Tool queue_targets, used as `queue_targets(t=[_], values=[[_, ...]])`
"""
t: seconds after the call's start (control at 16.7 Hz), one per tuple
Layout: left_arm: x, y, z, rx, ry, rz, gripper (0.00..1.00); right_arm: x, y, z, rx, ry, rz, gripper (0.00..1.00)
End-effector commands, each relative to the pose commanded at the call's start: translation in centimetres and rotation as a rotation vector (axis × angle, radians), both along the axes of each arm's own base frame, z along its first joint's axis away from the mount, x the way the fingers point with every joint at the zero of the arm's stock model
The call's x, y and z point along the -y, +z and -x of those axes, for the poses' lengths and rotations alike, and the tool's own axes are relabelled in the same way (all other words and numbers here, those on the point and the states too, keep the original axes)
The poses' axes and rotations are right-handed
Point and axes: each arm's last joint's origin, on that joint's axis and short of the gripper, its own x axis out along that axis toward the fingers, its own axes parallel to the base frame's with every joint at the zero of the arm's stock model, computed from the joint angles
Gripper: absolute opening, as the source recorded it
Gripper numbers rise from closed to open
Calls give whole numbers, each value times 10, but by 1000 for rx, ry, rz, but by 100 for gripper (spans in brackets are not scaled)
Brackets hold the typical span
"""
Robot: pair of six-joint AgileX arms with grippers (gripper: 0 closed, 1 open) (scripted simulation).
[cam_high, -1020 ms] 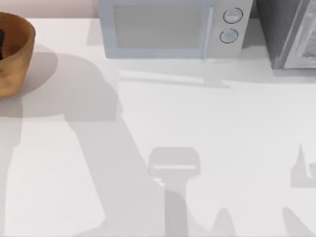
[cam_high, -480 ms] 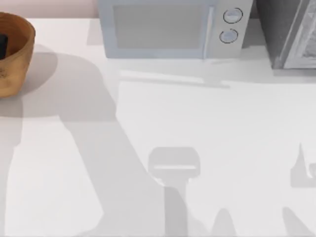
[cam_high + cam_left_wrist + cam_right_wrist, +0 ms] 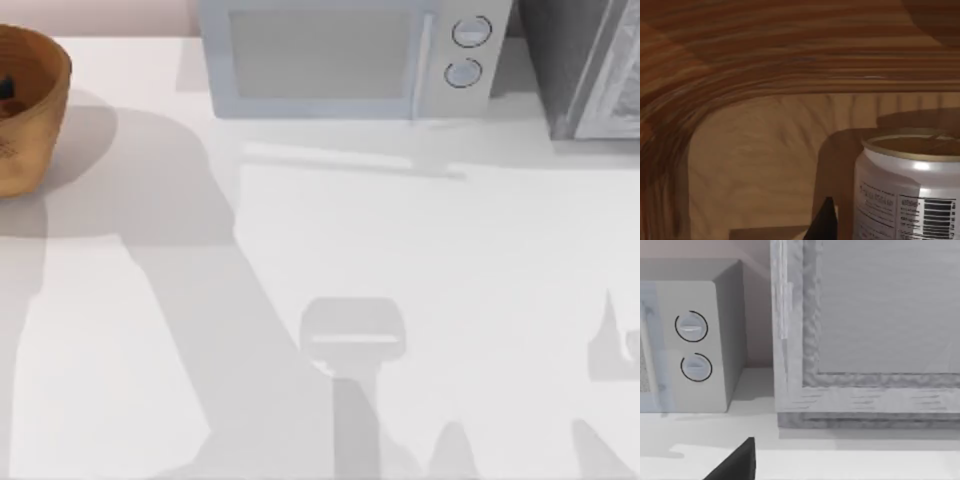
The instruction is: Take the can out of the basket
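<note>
**White table and what stands on it**

The white table (image 3: 420,300) bears three things. The orange-brown basket (image 3: 35,120) stands at its far left edge, partly cut off by the top view's border. A pale microwave (image 3: 345,60) with two round dials sits at the back, middle. A grey, framed cabinet (image 3: 590,70) stands at the back right, just beside the microwave.

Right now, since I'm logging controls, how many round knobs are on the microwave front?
2: upper knob and lower knob, stacked at the right end of the microwave at the table's back.
</note>
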Motion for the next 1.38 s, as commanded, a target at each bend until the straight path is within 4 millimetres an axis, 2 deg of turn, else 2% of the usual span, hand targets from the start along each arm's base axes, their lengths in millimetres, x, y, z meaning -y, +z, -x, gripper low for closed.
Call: queue_targets(t=[0.24, 0.72, 0.78, 0.96, 1.14, 1.26, 1.38], values=[[0, 0, 0, 0, 0, 0, 2, 0, 0, 0, 0, 0, 0, 100], [0, 0, 0, 0, 0, 0, 0, 0, 0, 0, 0, 0, 0, 100], [-1, 20, 4, 31, 7, -8, 0, 0, 0, 0, 0, 0, 0, 100], [1, 25, 5, 46, 7, -14, 0, 0, 0, 0, 0, 0, 0, 100], [11, 48, 15, 111, 9, -34, 0, 0, 0, 0, 0, 0, 0, 100], [20, 73, 29, 177, 11, -52, 0, 0, 0, 0, 0, 0, 0, 100], [32, 105, 55, 261, 14, -72, 0, 0, 0, 0, 0, 0, 0, 100]])
